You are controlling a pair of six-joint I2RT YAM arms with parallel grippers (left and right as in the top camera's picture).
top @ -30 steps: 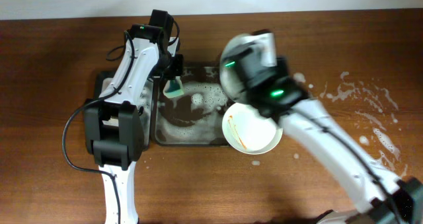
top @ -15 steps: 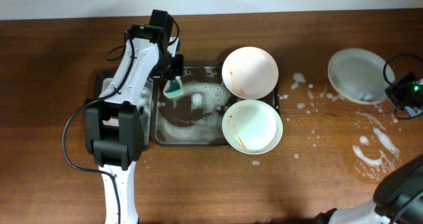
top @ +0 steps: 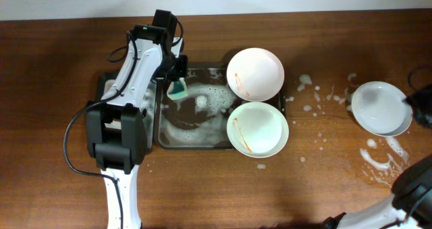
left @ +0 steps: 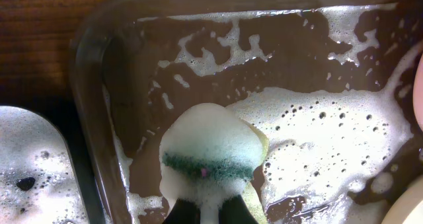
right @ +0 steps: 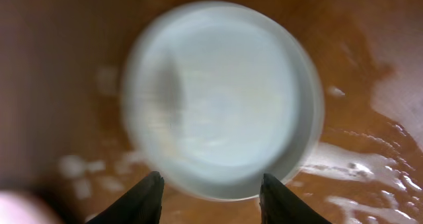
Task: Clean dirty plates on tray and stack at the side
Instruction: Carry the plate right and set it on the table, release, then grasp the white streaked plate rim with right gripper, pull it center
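The large dark tray (top: 202, 142) is soapy. A white plate (top: 255, 73) with an orange streak rests on its far right corner. A second whitish plate (top: 258, 129) with orange streaks rests on its near right corner. A pale blue-grey plate (top: 381, 107) lies on the foam-spattered wood at the far right; it is blurred in the right wrist view (right: 218, 98). My right gripper (right: 210, 194) is open, its fingers just short of that plate's rim. My left gripper (top: 177, 87) is shut on a foamy green sponge (left: 210, 154) over the tray's left end (left: 132, 72).
A smaller, narrower foamy tray (left: 26, 164) lies left of the big tray, under my left arm. White soap foam (top: 381, 155) spatters the wood to the right of the big tray.
My right arm swung from over the tray to the far right with the pale plate, which has shifted nearer and further right on the wood. The left arm has not moved.
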